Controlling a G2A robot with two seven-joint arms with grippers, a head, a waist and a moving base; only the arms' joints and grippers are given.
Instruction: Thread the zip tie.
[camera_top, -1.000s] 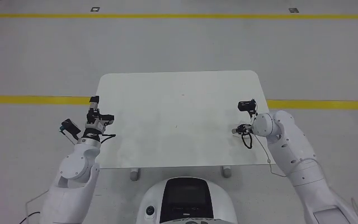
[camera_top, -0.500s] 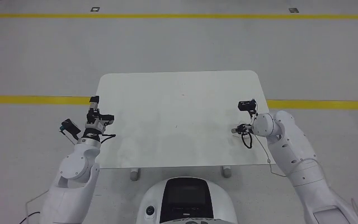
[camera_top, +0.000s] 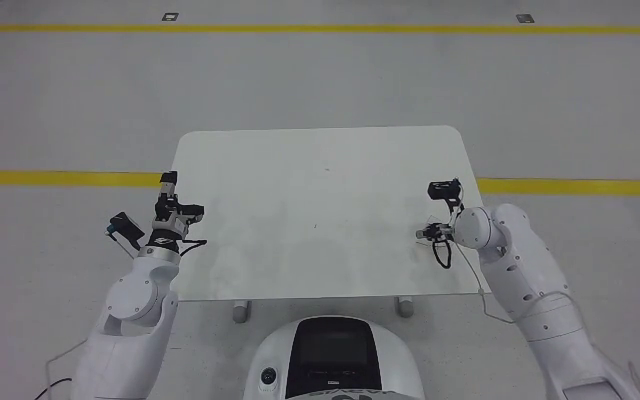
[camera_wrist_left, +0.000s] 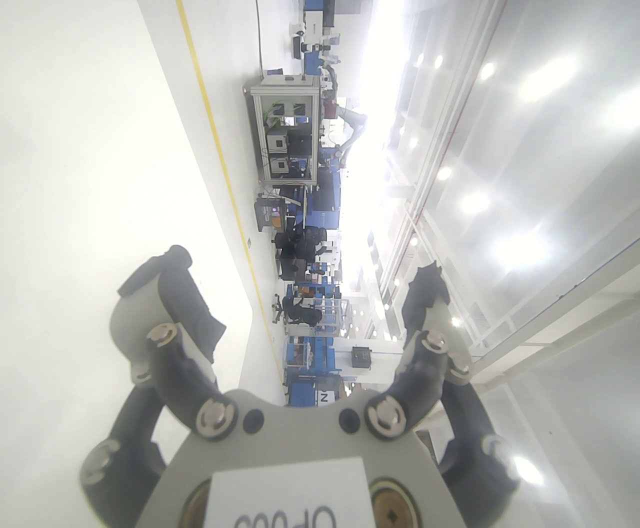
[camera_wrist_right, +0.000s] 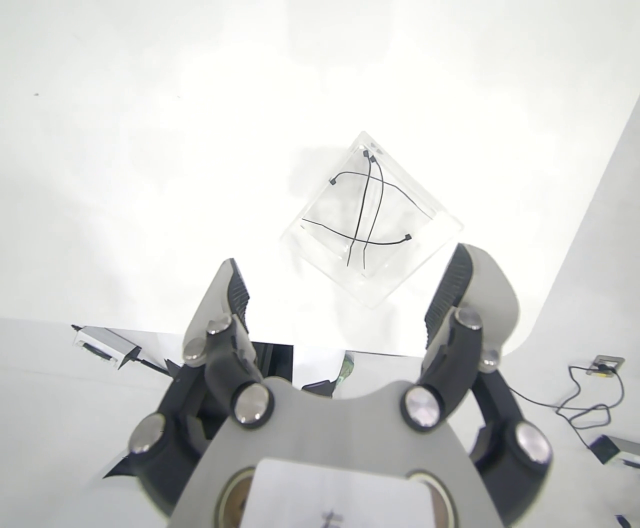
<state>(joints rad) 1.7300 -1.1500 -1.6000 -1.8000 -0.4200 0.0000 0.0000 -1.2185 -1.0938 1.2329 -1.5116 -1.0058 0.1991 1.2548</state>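
Top view: a white table (camera_top: 320, 150) with rounded corners stands on a pale grey floor (camera_top: 320, 80) crossed by two yellow lines (camera_top: 80, 177), one beyond the far edge and one level with the tabletop's middle. The left gripper (camera_top: 175, 200) hangs at the tabletop's left edge, about midway along it. The right gripper (camera_top: 430, 232) is over the tabletop just inside the right edge. A wide stretch of white surface lies between the two arms, with floor on every side.

Left wrist view: the left gripper (camera_wrist_left: 300, 262) is spread wide, holding nothing. Past it are the table edge, a yellow floor line (camera_wrist_left: 220, 150), a metal-framed cabinet (camera_wrist_left: 285, 135), blue machinery and bright ceiling lights.

Right wrist view: the right gripper (camera_wrist_right: 346, 257) is also spread wide and holds nothing. Below it a clear square box (camera_wrist_right: 440, 215) sits on the tabletop near a rounded corner – inside lie several thin black zip ties (camera_wrist_right: 357, 237), crossing one another. Cables (camera_wrist_right: 580, 395) trail on the floor off the table's edge
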